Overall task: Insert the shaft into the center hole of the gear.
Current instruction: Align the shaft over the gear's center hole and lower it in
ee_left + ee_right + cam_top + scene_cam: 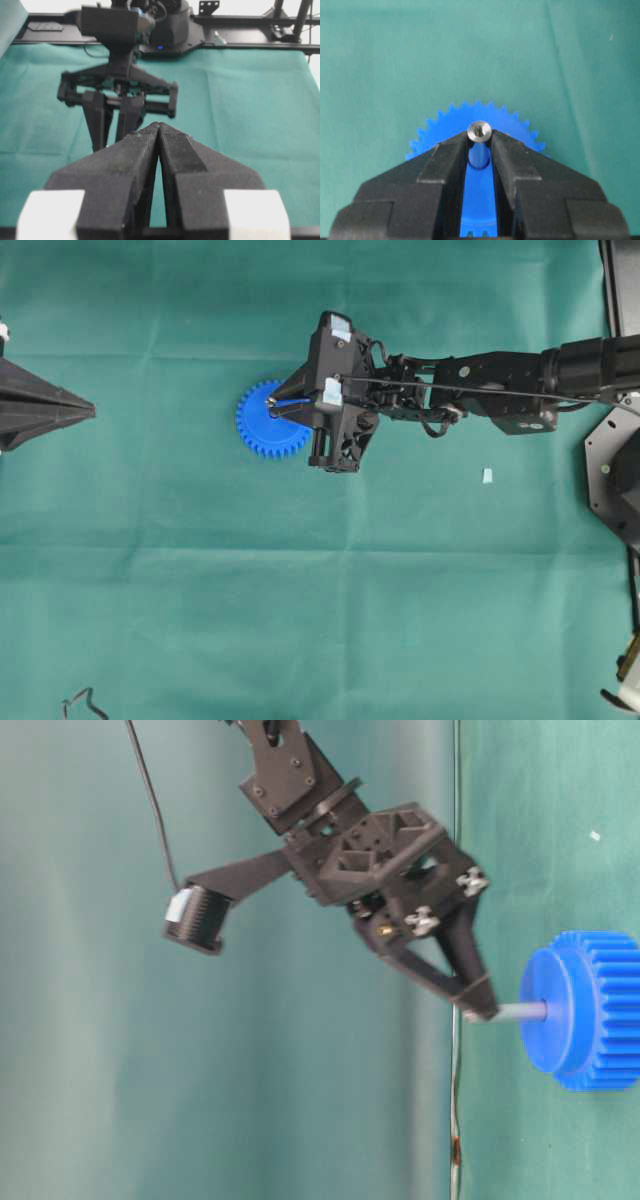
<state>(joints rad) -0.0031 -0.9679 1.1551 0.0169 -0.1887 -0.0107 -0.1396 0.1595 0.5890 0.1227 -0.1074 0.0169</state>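
The blue gear [258,430] lies flat on the green cloth. My right gripper [272,402] hangs over its middle, shut on the shaft [479,131], a short silvery pin pinched near its top end between the two fingertips. In the table-level view the shaft [515,1012] stands square to the gear [600,1010] and its far end meets the middle of the flat face, covering the center hole. Gear teeth [479,112] show beyond the fingertips in the right wrist view. My left gripper [90,412] rests at the far left, well away from the gear, and its jaws [159,126] are shut on nothing.
A small white scrap [487,476] lies on the cloth to the right of the gear, below the right arm. A bit of dark cable [85,702] sits at the bottom left edge. Black hardware [612,470] stands at the right edge.
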